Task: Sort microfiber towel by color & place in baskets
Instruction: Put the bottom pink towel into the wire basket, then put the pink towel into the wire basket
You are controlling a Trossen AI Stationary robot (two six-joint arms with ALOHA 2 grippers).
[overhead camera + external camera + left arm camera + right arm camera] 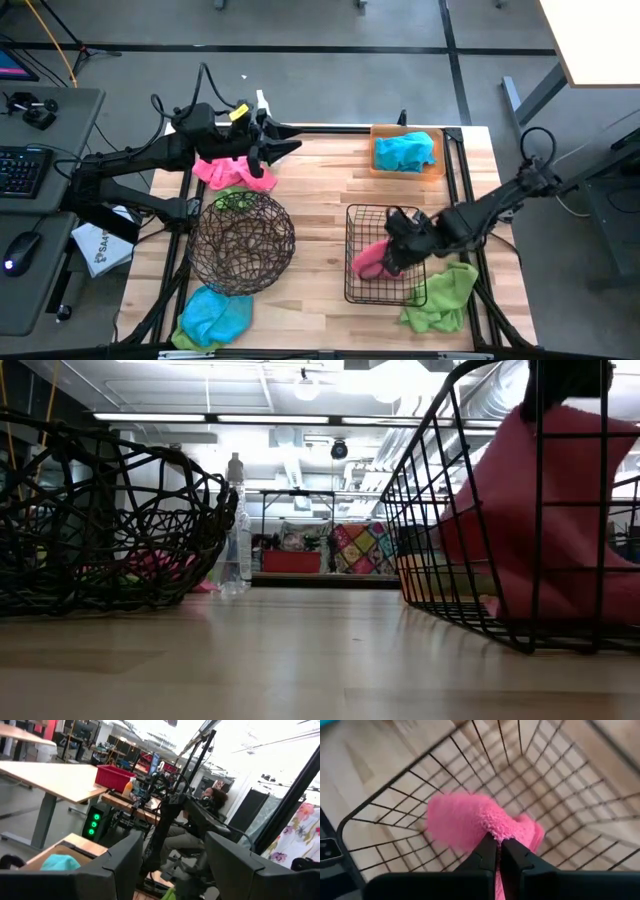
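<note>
- My right gripper (498,851) has its fingers pressed together on a fold of a pink towel (470,820), pinching it over the inside of the square black wire basket (385,255).
- From above, I see that pink towel (368,260) lying against the basket's left wall, bunched up; I can't make out a clear long axis.
- My left gripper (275,147) hovers at the table's far edge, fingers (122,855) spread apart and holding nothing, pointing right.
- Below it lies another pink towel (225,172) with a green one (238,197) beside the round woven-wire bowl (240,242).
- A blue towel (405,152) sits in the orange tray (378,132).
- A second blue towel (215,315) and a green towel (442,295) lie on the table near the front edge.
</note>
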